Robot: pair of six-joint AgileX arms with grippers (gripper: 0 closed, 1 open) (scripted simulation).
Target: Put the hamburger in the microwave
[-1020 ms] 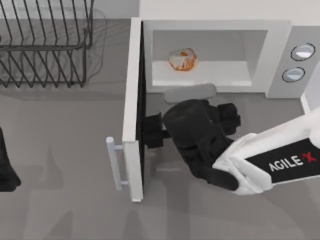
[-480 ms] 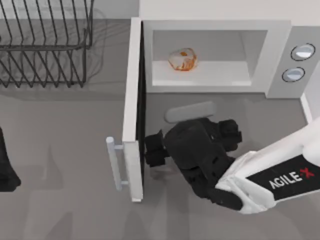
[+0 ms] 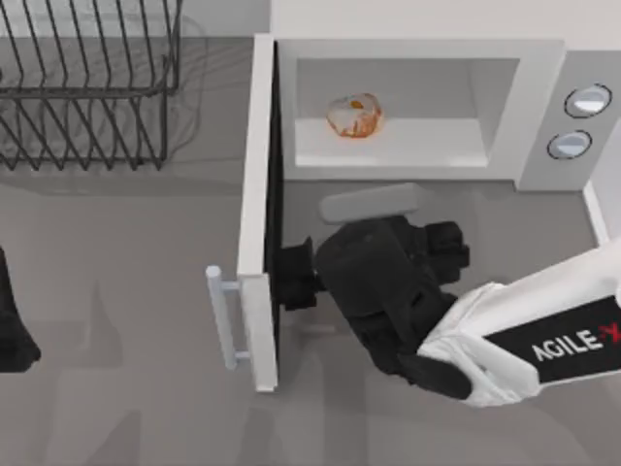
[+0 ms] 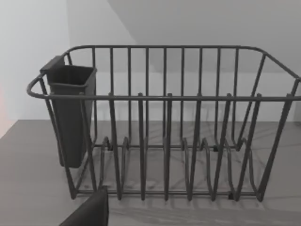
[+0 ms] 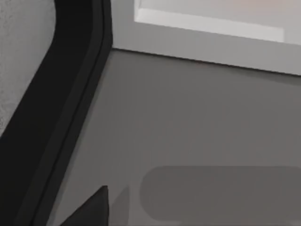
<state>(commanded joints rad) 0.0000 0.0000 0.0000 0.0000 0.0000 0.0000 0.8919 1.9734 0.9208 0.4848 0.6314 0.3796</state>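
Hamburger [image 3: 355, 115] inside microwave [image 3: 543, 68], right gripper [image 3: 299, 276] outside.

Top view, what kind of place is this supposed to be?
Most likely a simulated kitchen counter. A white microwave stands open with a hamburger inside, and a black wire dish rack sits to its left on the grey table. The right gripper hovers by the open door.

The top view looks down at an angle on the counter [image 3: 146, 369]. The left wrist view faces the wire rack [image 4: 164, 132] from near. The right wrist view sits low and very close — it shares the microwave [image 5: 207, 33] door with the top view.
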